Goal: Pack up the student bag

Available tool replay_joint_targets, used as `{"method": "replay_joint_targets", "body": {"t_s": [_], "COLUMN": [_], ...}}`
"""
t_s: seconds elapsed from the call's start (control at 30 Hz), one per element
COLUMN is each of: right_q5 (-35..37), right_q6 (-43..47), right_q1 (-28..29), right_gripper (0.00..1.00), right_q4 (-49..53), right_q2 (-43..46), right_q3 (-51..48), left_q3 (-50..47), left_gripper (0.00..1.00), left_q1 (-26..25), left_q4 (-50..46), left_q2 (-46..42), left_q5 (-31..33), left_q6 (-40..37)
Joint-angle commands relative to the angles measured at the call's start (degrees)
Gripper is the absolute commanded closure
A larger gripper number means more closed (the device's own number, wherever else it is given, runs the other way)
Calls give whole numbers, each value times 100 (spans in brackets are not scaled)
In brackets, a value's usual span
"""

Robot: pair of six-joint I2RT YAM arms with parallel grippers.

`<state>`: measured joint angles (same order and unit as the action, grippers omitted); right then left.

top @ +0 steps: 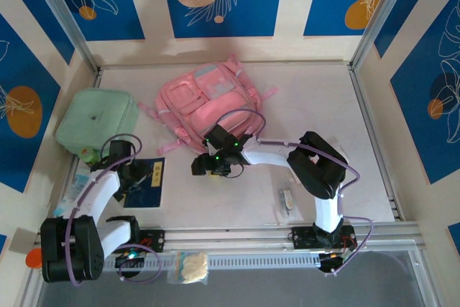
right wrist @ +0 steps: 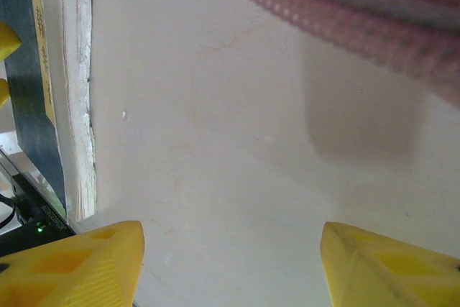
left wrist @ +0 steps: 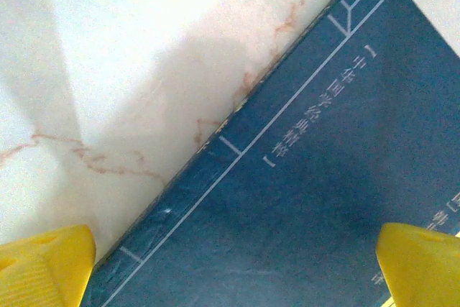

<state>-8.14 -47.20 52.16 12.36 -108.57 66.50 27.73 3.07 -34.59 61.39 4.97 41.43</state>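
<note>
Student bag (top: 208, 98): soft pink fabric, probably light and floppy, best pinched at a fabric edge. Left gripper (left wrist: 233, 267) stands wide above book (left wrist: 323, 177); right gripper (right wrist: 230, 264) parted, empty.

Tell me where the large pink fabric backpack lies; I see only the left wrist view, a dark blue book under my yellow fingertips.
Observer: The pink fabric backpack lies flat at the far middle of the pale marbled table, beyond and right of that dark blue book.
Operator: Anything beside it?
Observer: A mint-green square soft case, to its left.
Operator: The right gripper?
Observer: Open, holding nothing, over bare table just in front of the backpack.
</note>
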Motion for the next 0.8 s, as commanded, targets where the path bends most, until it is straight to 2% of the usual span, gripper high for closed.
{"method": "replay_joint_targets", "body": {"t_s": [0.0,0.13,0.27,0.43,0.53,0.63,0.77], "right_q5": [3,6,-4,12,13,53,67], "right_q6": [-76,-87,-60,-57,-79,-45,-58], "right_q1": [-1,-39,-96,-158,-185,-176,-98], "right_gripper": [34,34,34,33,33,33,33], "right_q4": [-1,-5,85,167,239,286,405], "right_q2": [178,209,262,268,207,162,50], "right_q3": [-67,-95,-71,-30,38,129,343], "left_q3": [-137,-429,-646,-815,-894,-700,-457], "left_gripper": [0,1,1,1,1,1,1], "left_q1": [97,89,-139,-1039,-1858,-2555,-2653], "left_q4": [243,615,699,682,786,609,142], "left_q2": [70,56,-267,-604,-755,-1055,-1414], "left_q5": [-382,-1140,-1338,-1175,-1123,-691,-228], "left_q6": [-153,20,353,1077,1771,2150,2037]}}
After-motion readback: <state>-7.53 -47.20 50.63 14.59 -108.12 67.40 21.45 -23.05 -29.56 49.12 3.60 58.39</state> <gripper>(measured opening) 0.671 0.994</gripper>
